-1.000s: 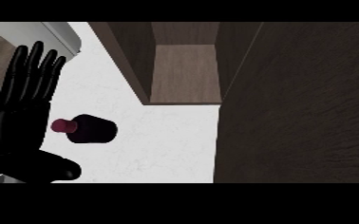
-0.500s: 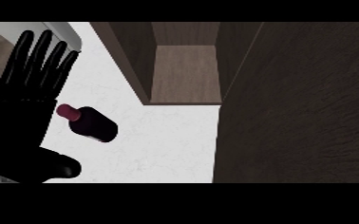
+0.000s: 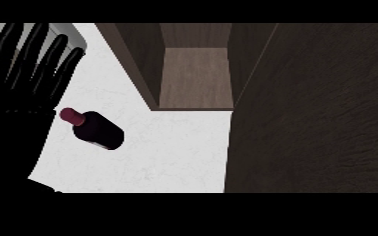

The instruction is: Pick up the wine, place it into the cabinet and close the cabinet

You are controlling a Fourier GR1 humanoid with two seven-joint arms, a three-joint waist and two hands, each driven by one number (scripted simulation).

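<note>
You see the wine point(image 3: 96, 128) on the white table point(image 3: 170, 155), its dark red cap pointing up-left and no label you can read. Your left hand point(image 3: 29, 87) is at the view's left edge, fingers straight and spread wide, just beside the cap and holding nothing. The cabinet point(image 3: 196, 77) stands open, its door point(image 3: 303, 115) at the right.

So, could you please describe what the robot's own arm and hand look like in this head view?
Only one hand shows, at the view's left edge: plain matte black, with long slender fingers and no visible markings or cables. Its forearm is not visible here, and no other hand is in view.
</note>
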